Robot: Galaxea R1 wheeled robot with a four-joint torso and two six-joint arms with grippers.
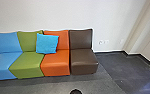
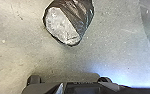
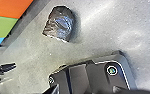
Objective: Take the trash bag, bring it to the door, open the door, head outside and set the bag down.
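- Wall (image 1: 66,15): pale, behind the seats; it has an angled part to the right.
- Floor (image 1: 116,67): grey, darker to the right beyond a slanting edge.
- Seats: four side by side in a row, backs to the wall; from left to right blue (image 1: 3,62), green (image 1: 28,61), orange (image 1: 56,62) and brown (image 1: 83,61).
- Left gripper and right gripper: I cannot tell whether either is wide, narrow or holding anything.
- Cushion (image 1: 47,43): bright blue, tilted against the backs of the green and orange seats, across where they meet.
- Bag (image 3: 59,23): on the floor, apart from the seats, out in front of them. Dark, shiny, wrinkled plastic, with a large pale patch at one end.
- Sockets (image 1: 106,42): small and white, low on the wall, just right of the brown seat's back.
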